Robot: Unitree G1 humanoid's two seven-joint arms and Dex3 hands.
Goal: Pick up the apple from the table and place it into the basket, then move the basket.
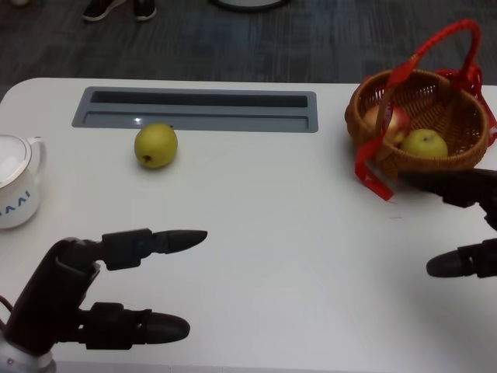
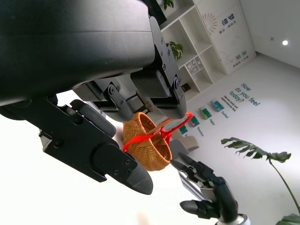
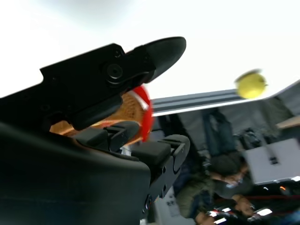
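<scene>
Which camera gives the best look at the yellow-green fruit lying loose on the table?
The head view: the fruit shows whole and sharp beside the grey slot. The right wrist view shows it small and blurred; the left wrist view misses it.

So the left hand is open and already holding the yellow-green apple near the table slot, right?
Not quite: the left hand is open but holds nothing. The yellow-green apple lies on the table near the slot, apart from the fingers, as the head view shows.

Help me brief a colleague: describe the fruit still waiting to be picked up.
On the white table, find the grey recessed slot along the far edge. Just in front of its left part lies a yellow-green apple, alone on the tabletop, unlike the fruit inside the wicker basket.
</scene>
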